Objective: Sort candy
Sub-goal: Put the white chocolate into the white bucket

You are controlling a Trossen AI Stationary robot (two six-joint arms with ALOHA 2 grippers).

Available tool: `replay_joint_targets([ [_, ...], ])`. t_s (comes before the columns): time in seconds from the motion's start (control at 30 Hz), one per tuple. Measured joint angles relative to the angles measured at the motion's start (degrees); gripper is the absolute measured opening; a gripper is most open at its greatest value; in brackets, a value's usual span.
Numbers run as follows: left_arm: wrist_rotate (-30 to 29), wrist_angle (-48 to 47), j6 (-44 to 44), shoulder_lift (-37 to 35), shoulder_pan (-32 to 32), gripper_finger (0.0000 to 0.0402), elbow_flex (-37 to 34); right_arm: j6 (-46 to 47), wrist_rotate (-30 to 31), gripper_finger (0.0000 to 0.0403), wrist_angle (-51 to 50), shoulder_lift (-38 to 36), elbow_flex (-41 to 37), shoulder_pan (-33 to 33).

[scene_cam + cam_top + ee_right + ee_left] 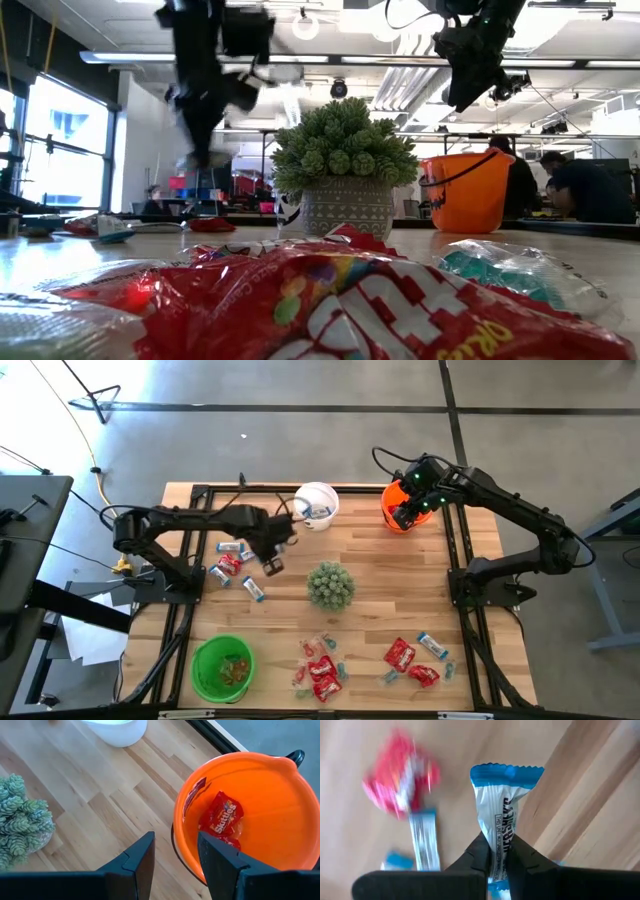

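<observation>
My left gripper (499, 852) hangs above the table's left half, between the white bucket (317, 505) and a loose group of candy (232, 562), and is shut on a light blue-and-white wrapped candy (502, 815). In the high view that candy (272, 566) shows just under the left gripper (268, 550). Over the orange bucket (398, 512) at the far right, my right gripper (175, 855) stands open with nothing between its fingers. Red packets (222, 817) lie inside the orange bucket (260, 785). More candy lies near the front edge (320, 665) and front right (412, 658). My left gripper pinches the blue-and-white candy between its two fingers at one end of the wrapper (501, 839). The fingers come from above, pointing down. The candy hangs below them, clear of the table, its blue crimped free end (506, 775) lowest.
A green spiky plant in a pot (330, 585) stands mid-table. A green bucket (222, 665) with small pieces sits at the front left. A red packet (400, 777) and blue-and-white sweets (424, 840) lie on the wood under the left gripper. People show in the room beyond the table (575, 185).
</observation>
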Motion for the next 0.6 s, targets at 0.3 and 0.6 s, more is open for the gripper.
replay_joint_targets([
  [0.3,-8.24,10.10,5.49,-0.02,2.77,0.0019,17.21,-0.82,0.04,0.0144,0.00,-0.01,0.01,0.00],
  [0.6,-5.51,18.60,6.25,4.26,13.00,0.0019,19.88,0.54,0.07,0.0144,-0.54,0.01,0.01,0.00],
])
